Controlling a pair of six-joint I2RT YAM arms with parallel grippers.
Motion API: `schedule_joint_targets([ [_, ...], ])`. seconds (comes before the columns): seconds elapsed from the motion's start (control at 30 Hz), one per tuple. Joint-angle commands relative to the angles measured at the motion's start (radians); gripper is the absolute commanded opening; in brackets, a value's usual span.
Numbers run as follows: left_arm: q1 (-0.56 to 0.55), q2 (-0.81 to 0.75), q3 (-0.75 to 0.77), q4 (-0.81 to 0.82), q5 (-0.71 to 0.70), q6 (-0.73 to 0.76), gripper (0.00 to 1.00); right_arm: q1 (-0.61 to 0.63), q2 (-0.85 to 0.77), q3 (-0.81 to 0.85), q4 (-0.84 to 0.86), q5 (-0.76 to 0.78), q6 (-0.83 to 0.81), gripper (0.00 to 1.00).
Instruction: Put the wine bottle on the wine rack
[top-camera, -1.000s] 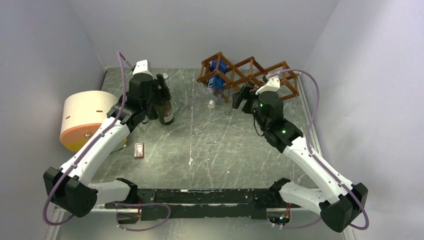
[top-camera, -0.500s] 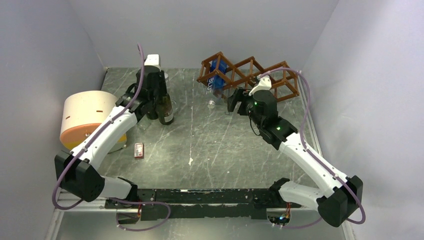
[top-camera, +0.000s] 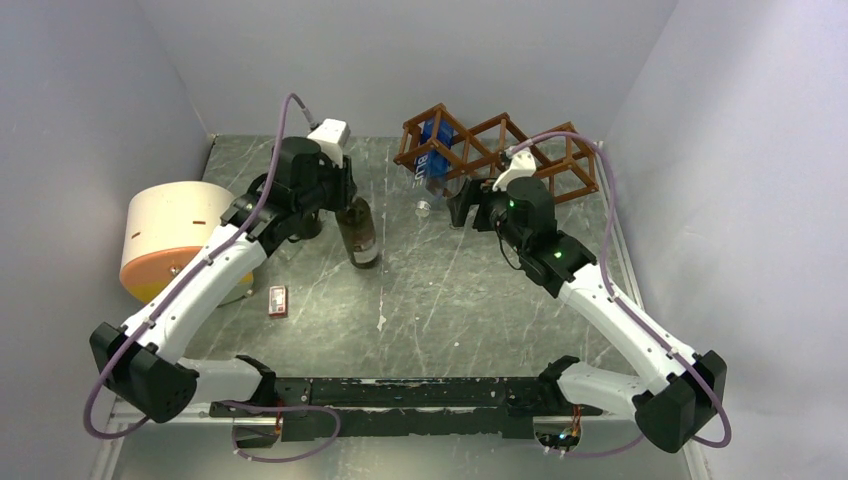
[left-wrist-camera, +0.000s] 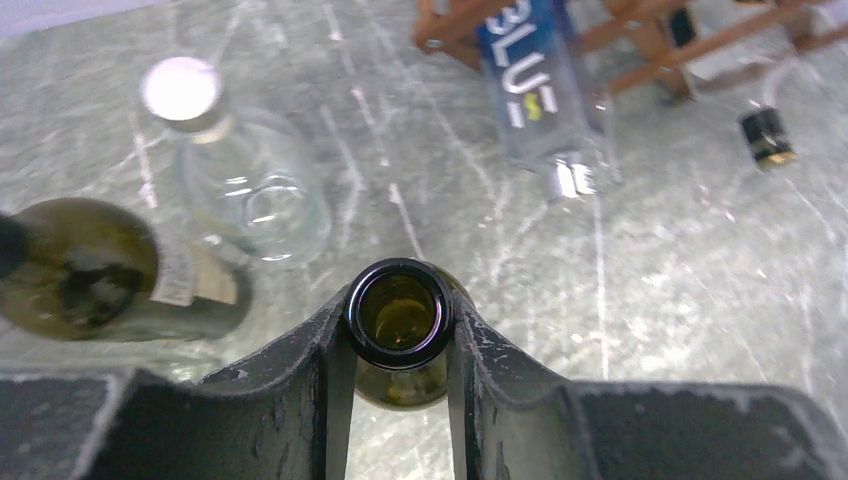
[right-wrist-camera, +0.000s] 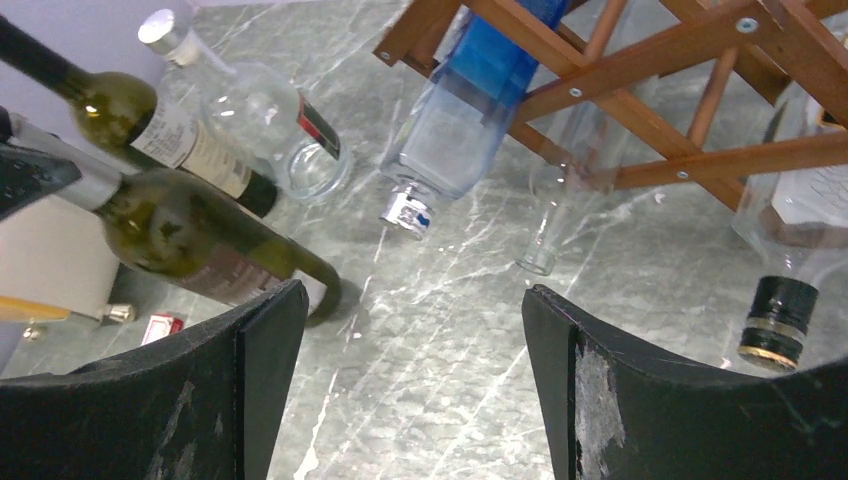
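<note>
My left gripper (top-camera: 346, 198) is shut on the neck of a dark green wine bottle (top-camera: 359, 234). The bottle hangs nearly upright over the table, left of centre. In the left wrist view its open mouth (left-wrist-camera: 398, 312) sits between my fingers (left-wrist-camera: 300, 350). The reddish-brown lattice wine rack (top-camera: 500, 148) stands at the back right and holds a blue bottle (top-camera: 434, 148). My right gripper (top-camera: 462, 207) is open and empty in front of the rack, jaws wide apart (right-wrist-camera: 412, 295). The held bottle (right-wrist-camera: 200, 245) shows in the right wrist view, left of the rack (right-wrist-camera: 650, 100).
A second green wine bottle (left-wrist-camera: 90, 270) and a clear bottle (left-wrist-camera: 235, 170) stand behind the left arm. A clear bottle neck (right-wrist-camera: 545, 230) and a black-capped bottle (right-wrist-camera: 785, 300) poke out of the rack. A round beige container (top-camera: 170, 240) and a small red box (top-camera: 277, 300) are at the left.
My left gripper has carried the wine bottle right, away from the other bottles and toward the table's middle. The right gripper has shifted a little left in front of the rack.
</note>
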Motion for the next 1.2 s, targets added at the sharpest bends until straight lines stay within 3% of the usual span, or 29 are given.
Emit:
schedule_joint_targets([
  [0.0, -0.057, -0.044, -0.002, 0.049, 0.129, 0.050, 0.28, -0.004, 0.004, 0.037, 0.031, -0.100, -0.045, 0.83],
  [0.33, -0.129, -0.057, -0.124, 0.113, 0.185, 0.114, 0.39, -0.004, -0.013, 0.022, 0.057, -0.282, -0.114, 0.83],
  [0.57, -0.133, -0.119, -0.145, 0.148, 0.218, 0.123, 0.72, 0.014, -0.002, 0.034, 0.065, -0.401, -0.176, 0.79],
  [0.77, -0.134, -0.222, -0.130, 0.202, 0.240, 0.085, 0.77, 0.106, 0.008, 0.032, 0.137, -0.383, -0.232, 0.79],
  [0.87, -0.134, -0.283, -0.150, 0.241, 0.133, 0.059, 0.77, 0.159, 0.050, 0.043, 0.175, -0.350, -0.240, 0.79],
  [1.07, -0.134, -0.394, -0.260, 0.330, -0.246, 0.012, 0.75, 0.235, 0.188, 0.123, 0.203, -0.291, -0.242, 0.79],
  [1.17, -0.134, -0.450, -0.336, 0.371, -0.371, -0.020, 0.74, 0.266, 0.263, 0.174, 0.202, -0.262, -0.252, 0.78],
])
